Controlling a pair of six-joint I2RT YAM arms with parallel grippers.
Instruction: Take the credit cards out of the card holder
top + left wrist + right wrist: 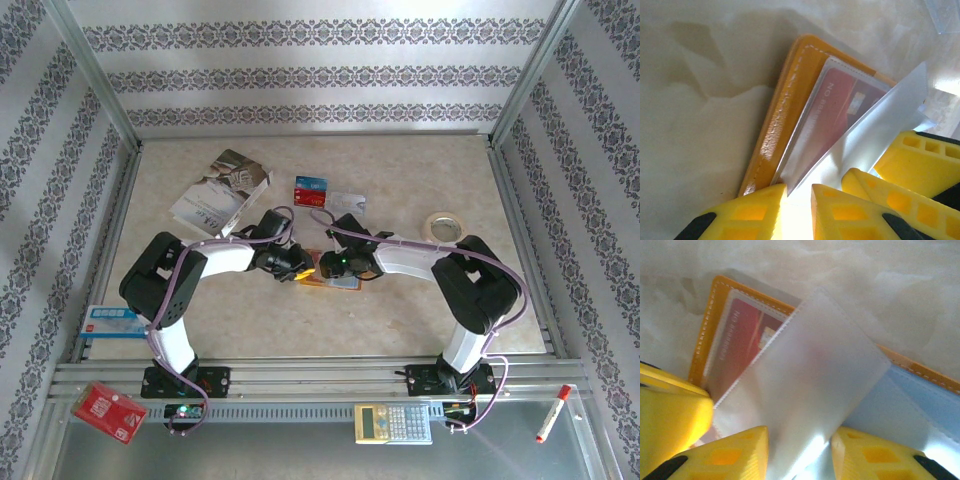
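Observation:
The orange card holder [335, 283] lies open mid-table between both grippers. In the left wrist view its orange cover [785, 100] holds a red credit card [835, 107] inside a clear pocket. A frosted pocket leaf [880, 125] stands lifted, and its lower end runs into the narrow gap of my left gripper [799, 192], which is not yet shut on it. My right gripper [800, 437] is open, fingers wide apart with the leaf [815, 370] lying face-on between them, above the red card [742, 335]. A blue-and-red card [311, 189] and a pale grey card [347, 203] lie further back on the table.
A white glossy booklet [220, 195] lies at the back left and a tape roll [441, 226] at the right. A white-and-blue box [110, 322] sits at the left edge. On the near rail are a red packet [110, 412], a calculator [392, 423] and a red marker [552, 413].

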